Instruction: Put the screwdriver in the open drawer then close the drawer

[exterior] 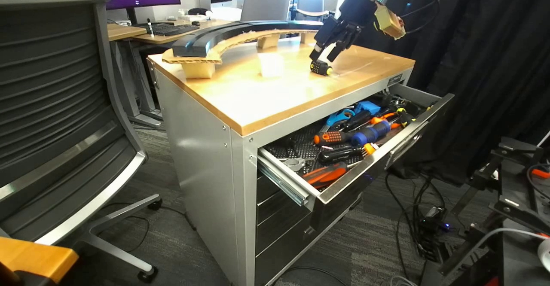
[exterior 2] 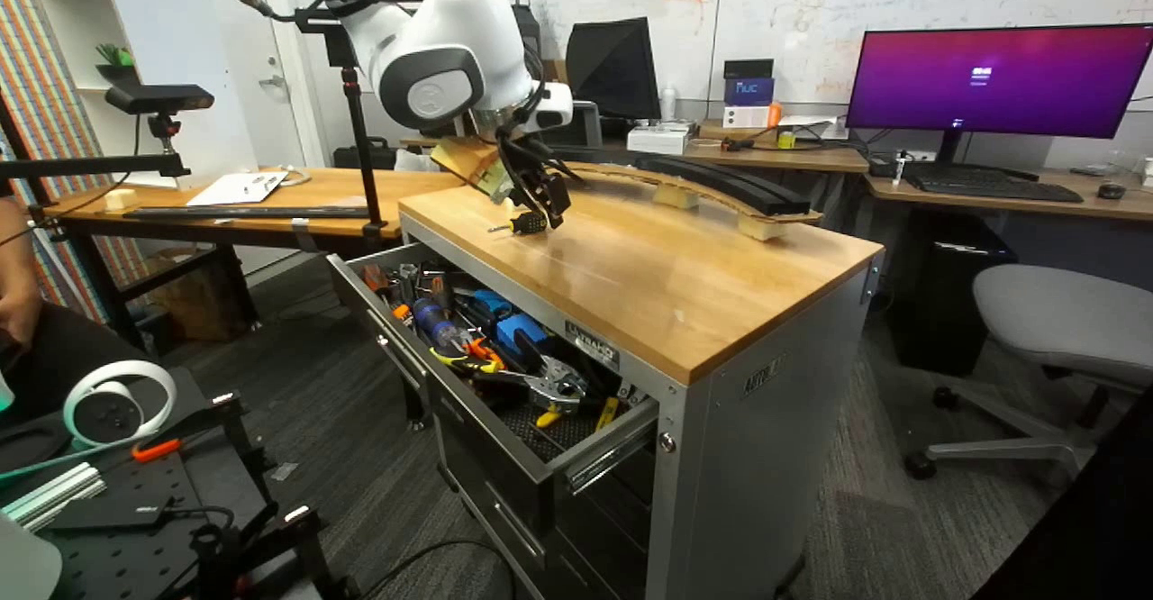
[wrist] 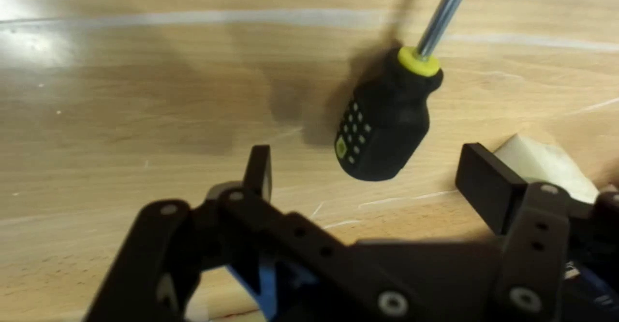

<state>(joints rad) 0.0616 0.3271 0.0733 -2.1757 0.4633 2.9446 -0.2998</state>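
Note:
The screwdriver has a stubby black handle with a yellow collar and a short metal shaft. It lies on the wooden cabinet top in both exterior views (exterior: 320, 68) (exterior 2: 530, 223). In the wrist view the screwdriver (wrist: 387, 119) lies ahead of the jaws, its shaft pointing up and right. My gripper (exterior: 324, 57) is open and low over the handle end. In the wrist view the two fingers (wrist: 370, 191) are wide apart with nothing between them. The drawer (exterior: 343, 198) is pulled open below the top and holds many tools. It also shows in an exterior view (exterior 2: 495, 456).
A curved black rail (exterior: 245, 34) on cardboard and foam blocks stands along the back of the wooden top (exterior 2: 667, 276). A pale foam block (exterior: 271, 65) shows on the top. An office chair (exterior: 56, 92) stands beside the cabinet (exterior: 202, 148).

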